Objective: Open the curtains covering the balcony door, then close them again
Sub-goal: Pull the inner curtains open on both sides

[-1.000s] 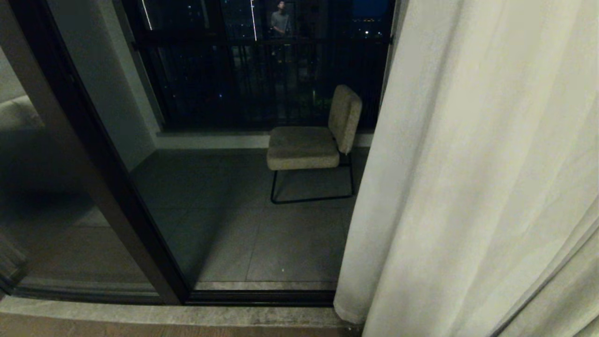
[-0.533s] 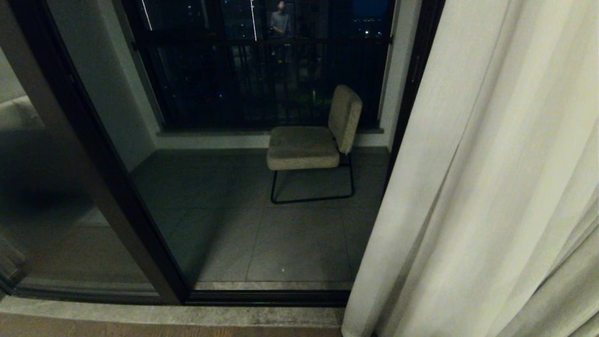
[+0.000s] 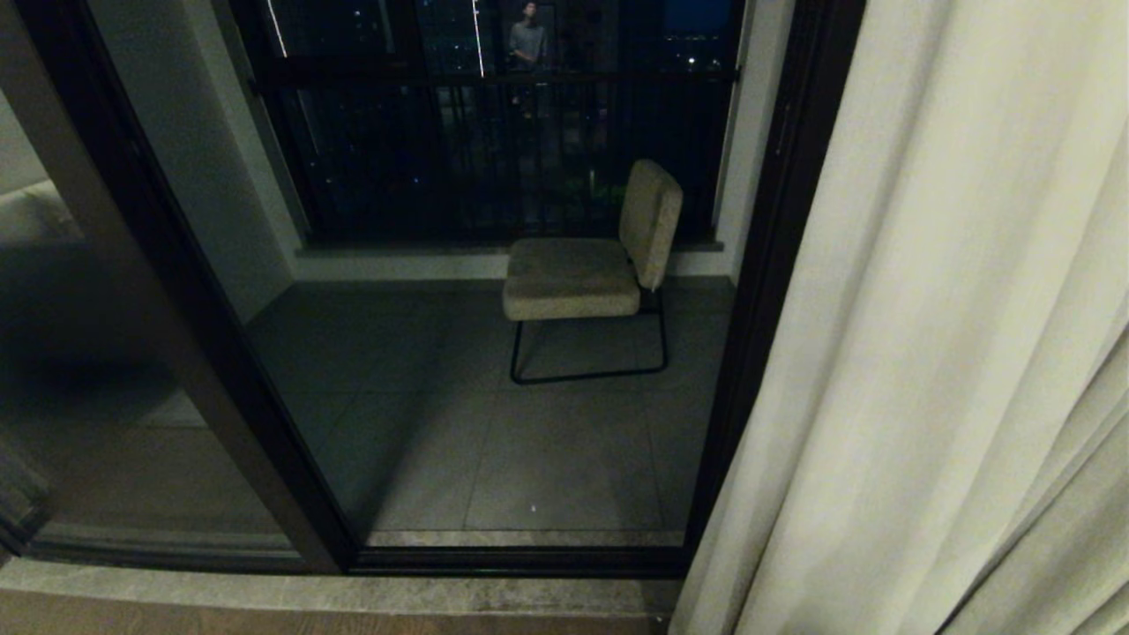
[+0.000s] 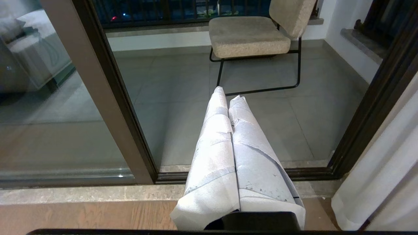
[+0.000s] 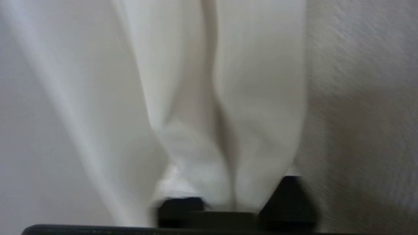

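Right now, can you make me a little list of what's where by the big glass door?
curtains: bunched at the right, glass uncovered
balcony door: dark frame, open
chair: outside on the balcony tiles, before the railing
left gripper: wrapped fingers together, pointing at the door, holding nothing
right gripper: right against the curtain folds

Curtains gathered to your right, balcony door uncovered ahead.

Ahead of your left gripper's (image 4: 228, 96) closed fingertips stood the balcony door (image 3: 767, 265), and through its opening the chair (image 3: 591, 265), backed by the railing (image 3: 494, 79). The curtains (image 3: 935, 353) hung to the right of those fingers, against the door's right frame, and their folds lay all around your right gripper's fingers (image 5: 287, 199).
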Tool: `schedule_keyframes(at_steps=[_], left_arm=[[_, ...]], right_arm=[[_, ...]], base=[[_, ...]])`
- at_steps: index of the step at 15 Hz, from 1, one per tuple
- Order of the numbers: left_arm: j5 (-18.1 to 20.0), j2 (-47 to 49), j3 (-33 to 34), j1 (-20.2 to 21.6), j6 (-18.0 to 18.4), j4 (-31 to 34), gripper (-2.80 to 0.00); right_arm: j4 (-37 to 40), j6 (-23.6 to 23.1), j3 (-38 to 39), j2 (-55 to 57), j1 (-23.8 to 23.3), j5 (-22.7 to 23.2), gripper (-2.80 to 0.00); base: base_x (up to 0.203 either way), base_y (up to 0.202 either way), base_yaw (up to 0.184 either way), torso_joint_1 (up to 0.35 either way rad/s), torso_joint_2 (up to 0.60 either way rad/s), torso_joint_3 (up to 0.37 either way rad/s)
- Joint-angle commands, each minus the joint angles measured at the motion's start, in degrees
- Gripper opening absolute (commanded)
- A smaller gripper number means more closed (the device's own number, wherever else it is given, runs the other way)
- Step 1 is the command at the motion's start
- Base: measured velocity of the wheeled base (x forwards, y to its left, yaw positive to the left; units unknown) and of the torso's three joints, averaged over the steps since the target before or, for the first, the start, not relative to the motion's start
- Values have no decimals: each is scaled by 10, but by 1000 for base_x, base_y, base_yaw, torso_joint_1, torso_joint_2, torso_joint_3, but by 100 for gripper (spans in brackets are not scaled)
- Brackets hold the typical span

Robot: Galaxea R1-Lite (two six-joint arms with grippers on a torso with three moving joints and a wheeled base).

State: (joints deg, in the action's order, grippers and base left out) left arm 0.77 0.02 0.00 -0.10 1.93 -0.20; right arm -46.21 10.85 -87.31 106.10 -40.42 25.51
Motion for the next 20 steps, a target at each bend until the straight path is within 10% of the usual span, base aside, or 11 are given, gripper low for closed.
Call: schedule_keyframes(at_steps=[1,20], left_arm=[[0,0,0,0,0,0,-280],[0,0,0,0,0,-1,-280]], right_arm=[[-4,1,27,-35,0,8,0],[77,1,454,-527,10,194,0]], base=[[0,0,0,0,0,0],[0,0,0,0,0,0]])
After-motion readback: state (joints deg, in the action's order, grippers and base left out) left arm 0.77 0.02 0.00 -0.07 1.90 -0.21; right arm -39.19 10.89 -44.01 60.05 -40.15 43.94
